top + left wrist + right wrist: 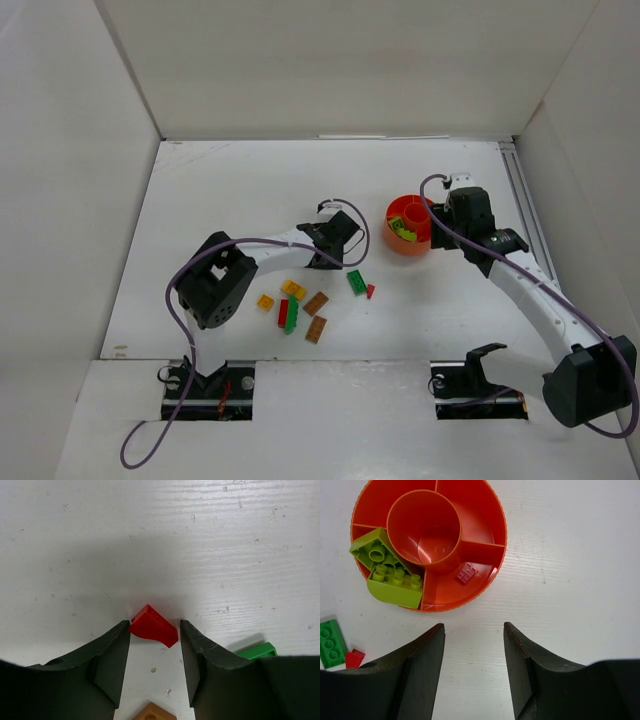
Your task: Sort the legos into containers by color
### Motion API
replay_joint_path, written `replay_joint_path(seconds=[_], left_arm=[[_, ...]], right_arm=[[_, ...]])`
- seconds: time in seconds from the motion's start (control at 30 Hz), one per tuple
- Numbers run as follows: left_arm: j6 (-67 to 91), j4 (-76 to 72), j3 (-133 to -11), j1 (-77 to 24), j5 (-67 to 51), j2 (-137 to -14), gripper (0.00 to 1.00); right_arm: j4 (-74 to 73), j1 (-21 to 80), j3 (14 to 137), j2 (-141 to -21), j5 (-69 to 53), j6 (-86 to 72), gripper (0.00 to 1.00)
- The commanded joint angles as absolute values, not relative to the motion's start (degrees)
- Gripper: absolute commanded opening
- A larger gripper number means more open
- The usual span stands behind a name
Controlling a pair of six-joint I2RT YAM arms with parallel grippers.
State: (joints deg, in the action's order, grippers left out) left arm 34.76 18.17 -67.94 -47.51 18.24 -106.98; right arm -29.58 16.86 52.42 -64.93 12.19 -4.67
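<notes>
Nearest the bases: loose legos (292, 310) on the table (230, 190), in yellow, red, green and brown. Just past them, left gripper (154, 624) with jaws apart, straddling a red slope brick (152, 629) (not clamped; contact unclear), green brick (257, 651) beside it. Further out on the right: right gripper (473, 625) half open, holding nothing, just short of the bowl (496, 525). In one outer compartment: two lime bricks (395, 582), overlapping the rim. In the neighbouring compartment: one small dark-red piece (466, 573).

White table (250, 190), plain white walls (330, 60)
</notes>
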Motion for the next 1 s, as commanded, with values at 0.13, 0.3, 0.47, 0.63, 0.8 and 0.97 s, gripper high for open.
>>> replay_joint_path(seconds=[0.13,0.3,0.47,0.63,0.8,0.97], left_arm=[[34.3,18.9,-63.5,-47.3,14.9,-107.2,0.32],[34.3,18.9,-64.6,-47.3,14.9,-106.7,0.27],[33.8,20.0,-65.9,-48.4,16.1,-105.4,0.27],[33.8,22.9,-67.1,-49.8,17.6,-101.4,0.27],[33.8,22.9,-67.1,-51.0,17.6,-97.3,0.27],[33.1,22.9,-68.5,-52.9,16.5,-96.0,0.27]], right_arm=[[-28.0,16.5,52.5,-63.5,12.0,-4.0,0.56],[-28.0,16.5,52.5,-63.5,12.0,-4.0,0.56],[-28.0,16.5,52.5,-63.5,11.5,-4.0,0.56],[-28.0,16.5,52.5,-63.0,11.0,-4.0,0.56],[-28.0,16.5,52.5,-62.5,11.0,-4.0,0.56],[-28.0,16.0,52.5,-61.3,11.0,-4.6,0.56]])
